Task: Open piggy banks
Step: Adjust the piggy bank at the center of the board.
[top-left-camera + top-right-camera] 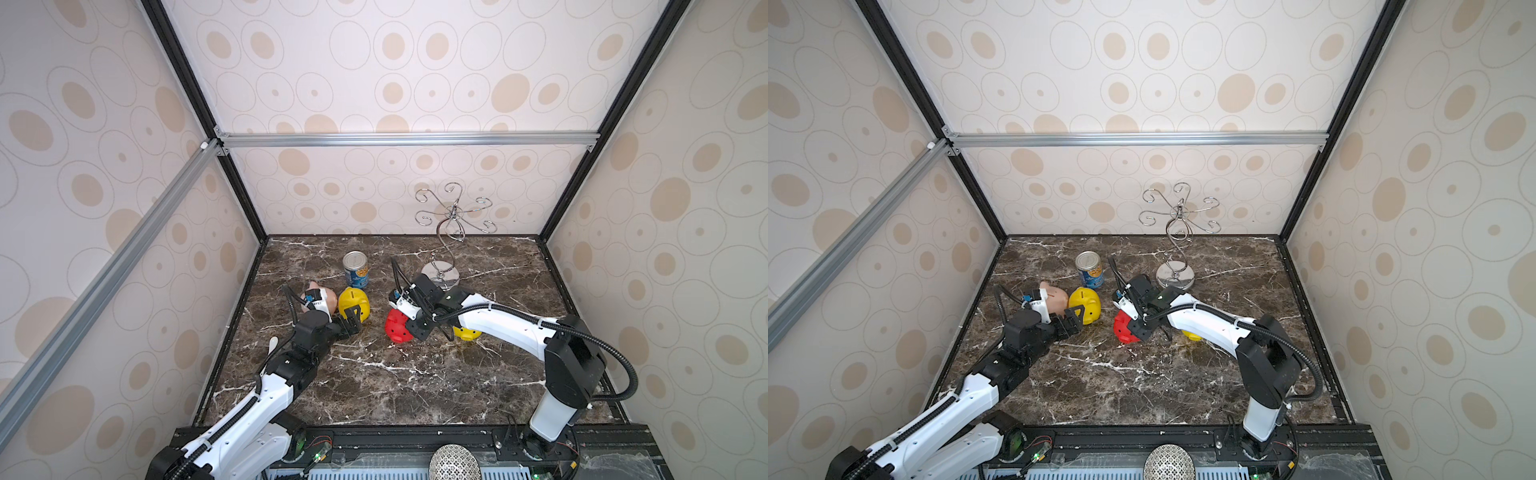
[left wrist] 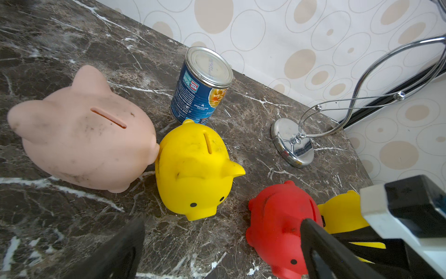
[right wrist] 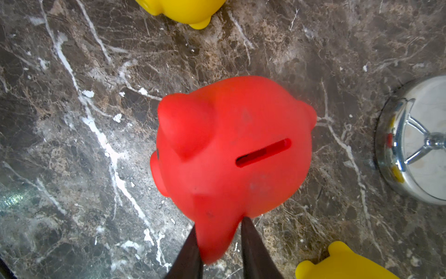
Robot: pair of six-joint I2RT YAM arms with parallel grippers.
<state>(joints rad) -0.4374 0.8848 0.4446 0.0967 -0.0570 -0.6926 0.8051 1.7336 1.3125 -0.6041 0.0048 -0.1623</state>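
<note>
Piggy banks of glossy plastic stand on the dark marble table (image 1: 395, 374) in a top view: pale pink pig (image 1: 330, 296), yellow pig (image 1: 354, 302), red pig (image 1: 397, 326), second yellow pig (image 1: 467, 333).

Left wrist view: the left gripper (image 2: 220, 232) gapes wide and holds nothing.

Right wrist view: the right gripper (image 3: 219, 223) pinches the red pig's ear. It should grip firmly, then tip the belly up, where the plug likely is.

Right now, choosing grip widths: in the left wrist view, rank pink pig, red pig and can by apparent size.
pink pig
red pig, partly hidden
can, though farthest from the camera, so true size is unsure
</note>
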